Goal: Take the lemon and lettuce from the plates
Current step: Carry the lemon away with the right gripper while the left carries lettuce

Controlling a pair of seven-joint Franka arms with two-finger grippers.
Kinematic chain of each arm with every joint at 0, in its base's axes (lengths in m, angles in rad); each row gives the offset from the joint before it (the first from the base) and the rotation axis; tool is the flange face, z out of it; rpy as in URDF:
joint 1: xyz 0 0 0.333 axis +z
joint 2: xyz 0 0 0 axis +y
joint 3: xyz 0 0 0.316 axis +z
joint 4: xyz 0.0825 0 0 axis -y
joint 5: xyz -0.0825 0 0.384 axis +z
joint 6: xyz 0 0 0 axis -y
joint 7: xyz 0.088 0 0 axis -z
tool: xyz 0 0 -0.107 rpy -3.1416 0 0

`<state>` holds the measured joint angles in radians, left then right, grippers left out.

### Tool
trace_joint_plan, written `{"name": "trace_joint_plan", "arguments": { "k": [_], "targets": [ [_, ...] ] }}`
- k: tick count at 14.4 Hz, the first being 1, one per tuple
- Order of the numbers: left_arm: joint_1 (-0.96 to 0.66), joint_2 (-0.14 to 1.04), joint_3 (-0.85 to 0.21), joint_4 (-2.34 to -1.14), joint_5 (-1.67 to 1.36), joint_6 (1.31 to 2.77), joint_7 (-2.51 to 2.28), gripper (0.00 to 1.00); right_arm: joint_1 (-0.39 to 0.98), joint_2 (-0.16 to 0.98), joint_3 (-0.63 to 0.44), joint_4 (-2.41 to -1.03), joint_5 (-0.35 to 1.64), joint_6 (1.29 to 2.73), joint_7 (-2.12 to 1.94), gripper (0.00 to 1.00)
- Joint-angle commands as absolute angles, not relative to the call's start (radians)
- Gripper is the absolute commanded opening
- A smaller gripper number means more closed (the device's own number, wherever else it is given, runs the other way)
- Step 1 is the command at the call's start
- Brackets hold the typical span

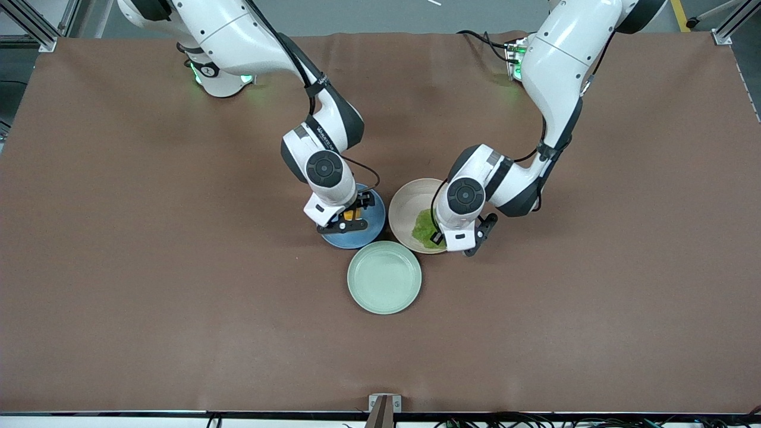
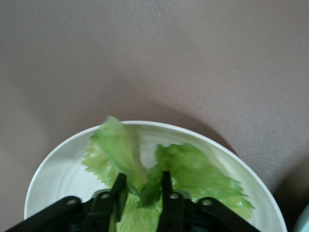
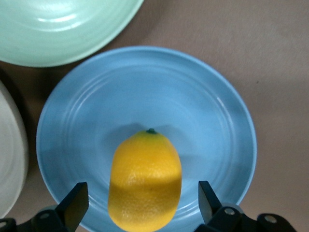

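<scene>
The lemon [image 1: 351,213] lies on the blue plate [image 1: 357,238]; in the right wrist view the lemon [image 3: 145,179] sits between my right gripper's [image 3: 142,200] open fingers, with a gap on each side. My right gripper [image 1: 354,216] is low over the blue plate [image 3: 193,96]. The lettuce [image 1: 423,229] lies on the beige plate [image 1: 409,205]. My left gripper [image 1: 439,235] is down on it. In the left wrist view its fingers [image 2: 142,186] pinch a bunched fold of the lettuce [image 2: 193,169] on the plate [image 2: 58,169], and one edge of the leaf curls up.
An empty mint green plate [image 1: 384,277] sits nearer the front camera, touching both other plates; its rim shows in the right wrist view [image 3: 63,29]. The three plates cluster at the table's middle on the brown cloth [image 1: 148,267].
</scene>
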<state>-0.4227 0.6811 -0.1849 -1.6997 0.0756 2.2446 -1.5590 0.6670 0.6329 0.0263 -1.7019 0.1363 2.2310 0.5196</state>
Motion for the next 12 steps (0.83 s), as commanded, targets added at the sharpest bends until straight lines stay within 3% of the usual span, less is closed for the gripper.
{"name": "trace_joint_plan", "arguments": {
  "k": [1, 3, 6, 8, 10, 12],
  "targets": [
    [-0.431, 0.651, -0.179, -1.690, 0.097, 2.230, -1.588, 0.00, 0.669, 0.604, 0.028, -1.747, 0.160, 2.244, 0.531, 1.00],
    [-0.416, 0.608, -0.179, -1.660, 0.097, 2.180, -1.588, 0.00, 0.670, 0.606, 0.028, -1.752, 0.160, 2.252, 0.531, 0.99],
    [-0.361, 0.546, -0.175, -1.599, 0.097, 2.093, -1.572, 0.00, 0.670, 0.606, 0.028, -1.755, 0.160, 2.256, 0.531, 0.57],
    [-0.296, 0.506, -0.175, -1.597, 0.097, 2.073, -1.521, 0.00, 0.672, 0.606, 0.028, -1.755, 0.161, 2.256, 0.529, 0.36],
    [-0.220, 0.476, -0.176, -1.603, 0.097, 2.024, -1.412, 0.00, 0.672, 0.603, 0.028, -1.752, 0.161, 2.255, 0.529, 0.23],
    [-0.140, 0.466, -0.178, -1.618, 0.097, 2.000, -1.295, 0.00, 0.670, 0.560, 0.028, -1.750, 0.161, 2.241, 0.532, 0.20]
  ]
}}
